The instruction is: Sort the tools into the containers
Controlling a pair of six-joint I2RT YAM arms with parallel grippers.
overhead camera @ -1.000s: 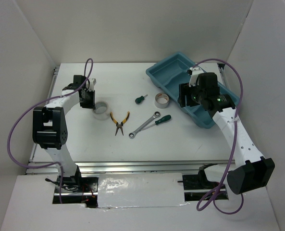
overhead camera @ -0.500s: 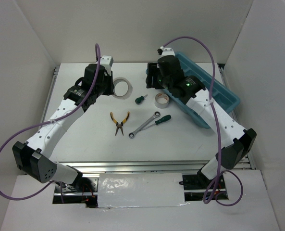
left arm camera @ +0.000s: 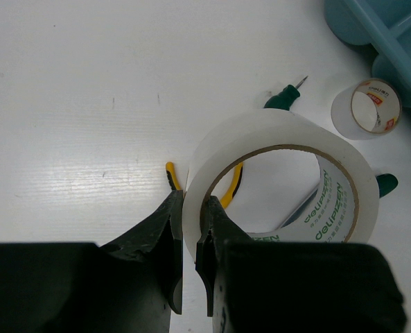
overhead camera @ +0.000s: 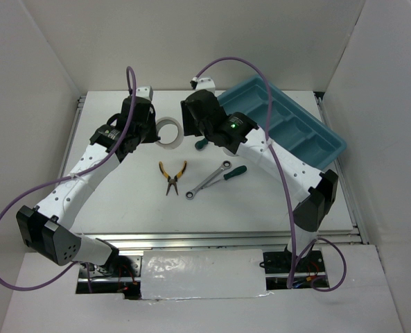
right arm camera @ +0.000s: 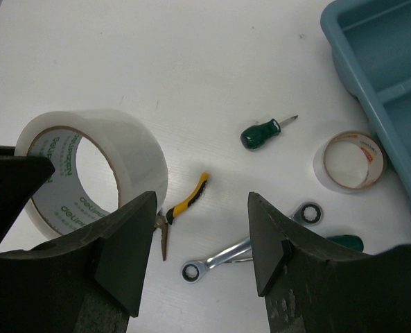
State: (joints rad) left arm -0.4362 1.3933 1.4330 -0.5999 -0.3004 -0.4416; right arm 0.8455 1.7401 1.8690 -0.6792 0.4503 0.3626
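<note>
We note: left gripper (left arm camera: pixel 190 229) pinches white tape roll (left arm camera: pixel 344 173) by its thin wall; right gripper (right arm camera: pixel 199 208) gapes wide alongside. Roll may slip; the two might clash, clearance unclear.

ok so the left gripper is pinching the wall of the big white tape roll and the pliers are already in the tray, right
No: the pliers lie on the table, outside the tray, as the top external view shows. The left gripper does pinch the wall of the big white tape roll.
</note>
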